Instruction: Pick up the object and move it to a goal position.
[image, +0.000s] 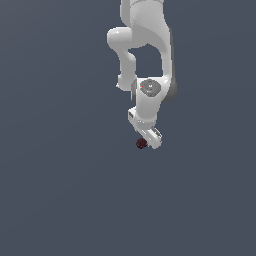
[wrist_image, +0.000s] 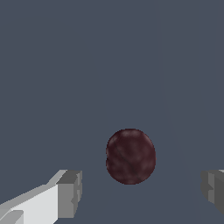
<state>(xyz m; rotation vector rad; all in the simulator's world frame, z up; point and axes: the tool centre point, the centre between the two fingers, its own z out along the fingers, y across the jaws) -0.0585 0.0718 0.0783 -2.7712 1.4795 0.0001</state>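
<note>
While arm hangs over grey bench (image: 55, 190), I see hand (wrist_image: 140, 192) spread wide, fingers (wrist_image: 70, 194) clear of object (wrist_image: 130, 156) on both sides. Maroon lump sits between them, untouched; exterior view shows it just beside hand tip.

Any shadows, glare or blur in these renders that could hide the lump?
Exterior view: flat, even light, no cast shadows or glare; the object is tiny and dark beside the gripper. Wrist view: the lump is sharp with soft mottled shading; fingers cropped at the frame edge.
</note>
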